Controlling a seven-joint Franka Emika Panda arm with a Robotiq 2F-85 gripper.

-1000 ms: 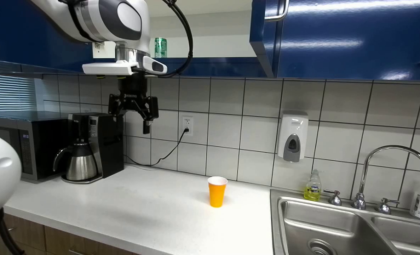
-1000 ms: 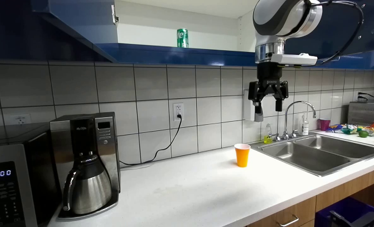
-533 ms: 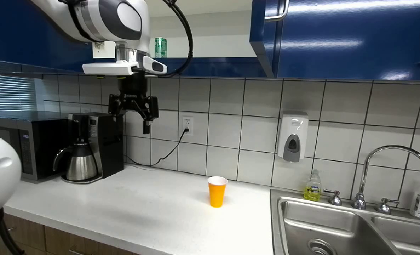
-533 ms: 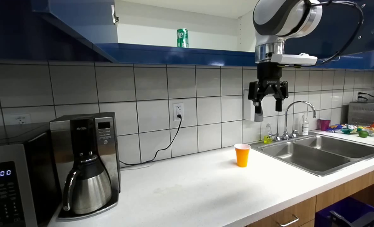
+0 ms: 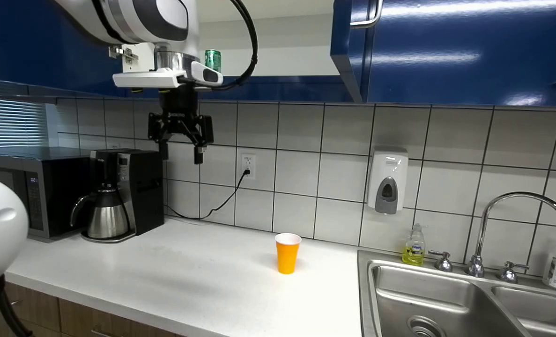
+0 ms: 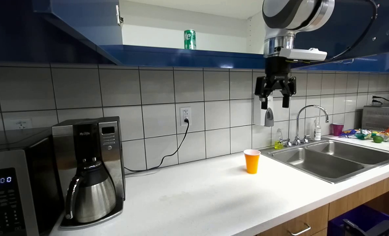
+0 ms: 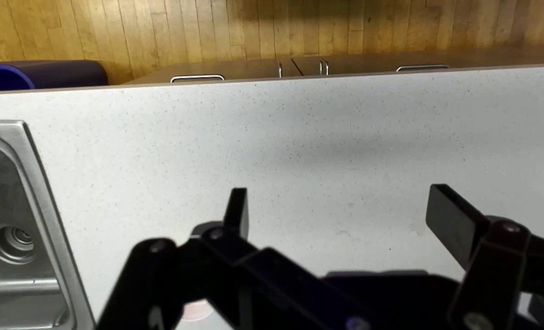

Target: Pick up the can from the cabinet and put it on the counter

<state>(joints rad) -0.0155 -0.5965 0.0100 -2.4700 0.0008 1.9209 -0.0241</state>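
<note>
The green can [image 5: 213,61] stands upright in the open blue cabinet [image 5: 282,89]. It also shows in an exterior view [image 6: 190,40], with its base at the cabinet's lower front edge [image 6: 194,57]. The white counter [image 5: 198,285] runs below and fills much of the wrist view [image 7: 322,128]. My gripper [image 5: 181,154] is open and empty, pointing down above the counter. It hangs lower than the can and apart from it, as an exterior view also shows [image 6: 275,103]. In the wrist view the gripper [image 7: 340,208] has its fingers wide apart with only counter between them.
An orange cup [image 6: 252,162] stands on the counter near the sink [image 6: 332,177]. A coffee maker [image 6: 92,183] and a microwave [image 6: 17,183] stand at the other end. Open cabinet doors [image 5: 352,51] hang at the sides of the cabinet opening. A soap dispenser [image 5: 389,180] is on the wall.
My arm and gripper have risen a little in the last half second, in both exterior views. The can and the cup have not moved. The gripper stays open.
</note>
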